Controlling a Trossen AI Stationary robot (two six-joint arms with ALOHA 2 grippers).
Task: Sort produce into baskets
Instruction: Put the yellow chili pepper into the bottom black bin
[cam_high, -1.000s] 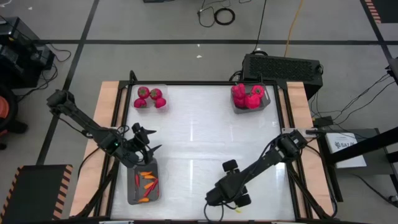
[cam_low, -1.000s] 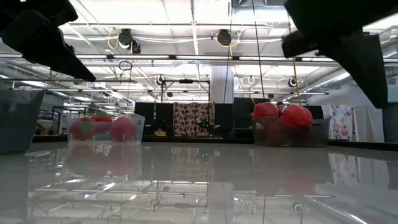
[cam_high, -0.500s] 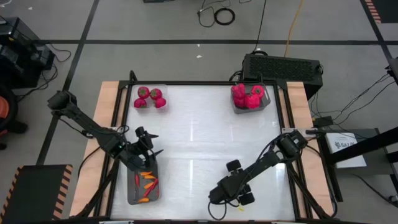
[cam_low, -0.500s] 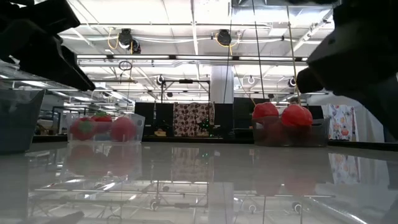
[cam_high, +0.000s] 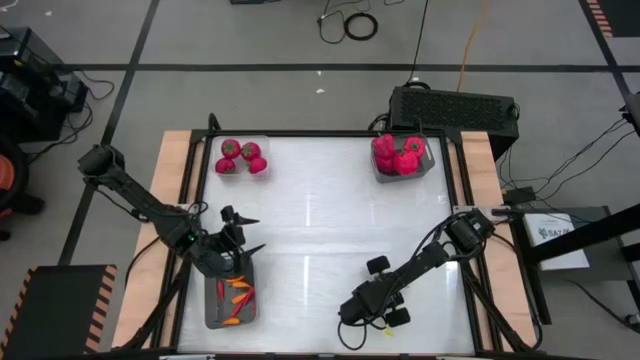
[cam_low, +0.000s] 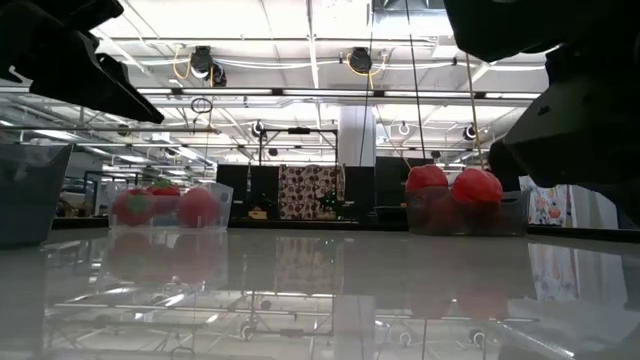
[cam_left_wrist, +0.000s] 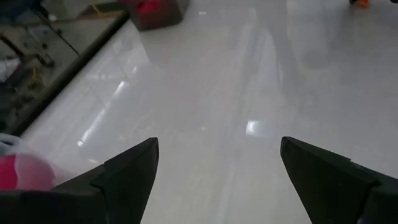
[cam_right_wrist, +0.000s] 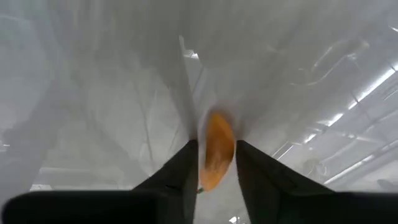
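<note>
Pincer work: the right pincer (cam_right_wrist: 214, 163) closes on an orange chilli (cam_right_wrist: 217, 149) at the surface's (cam_high: 330, 220) near edge; the left pincer (cam_high: 243, 232) hangs wide open above a grey basket (cam_high: 214, 305).

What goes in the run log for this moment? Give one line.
right gripper: jaws closing on orange chilli, table's near edge | left gripper: open, empty, above chilli tub | peppers, round fruits: binned

Far left corner: basket (cam_high: 242, 158) holding round fruits (cam_high: 240, 157).
Far right corner: basket (cam_high: 403, 160) holding peppers (cam_high: 398, 155).
Near left: basket (cam_high: 231, 299) holding chillies (cam_high: 237, 296).
Near edge, right of centre: lone chilli (cam_right_wrist: 216, 149) on table (cam_high: 320, 230).
</note>
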